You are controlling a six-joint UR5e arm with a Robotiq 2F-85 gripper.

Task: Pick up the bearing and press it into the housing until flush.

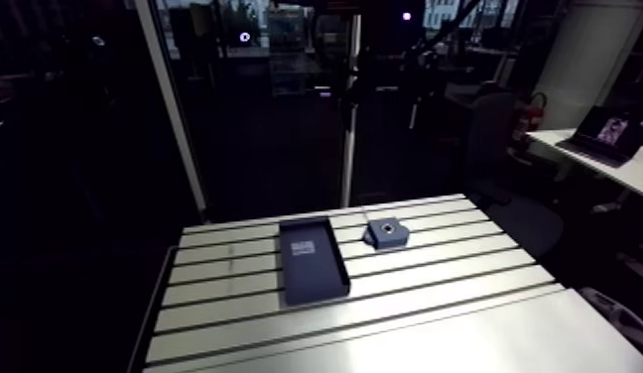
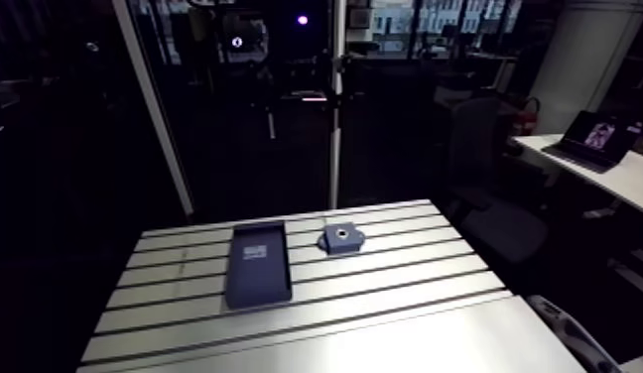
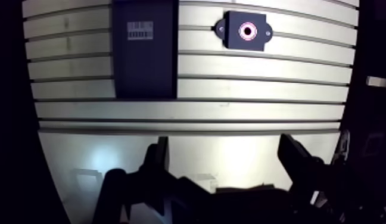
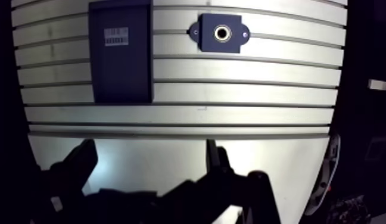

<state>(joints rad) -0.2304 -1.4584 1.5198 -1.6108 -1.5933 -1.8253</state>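
A dark blue housing [image 3: 259, 39] with two side ears lies flat on the slotted table [image 1: 435, 288], far ahead of my gripper. A bright metal ring [image 3: 247, 30] sits in its centre bore; I cannot tell whether this is the bearing or how deep it sits. No loose bearing shows anywhere else. In the wrist view my gripper [image 3: 224, 143] hangs over the table's near smooth part, its fingers [image 3: 159, 156] wide apart with nothing between them. The arm view does not show the gripper.
A shallow dark tray [image 3: 143, 50] with a white label [image 3: 140, 30] lies beside the housing, a short gap between them; nothing else shows inside it. Grooves run across the table between the gripper and both things. The table's edges drop off into darkness on both sides.
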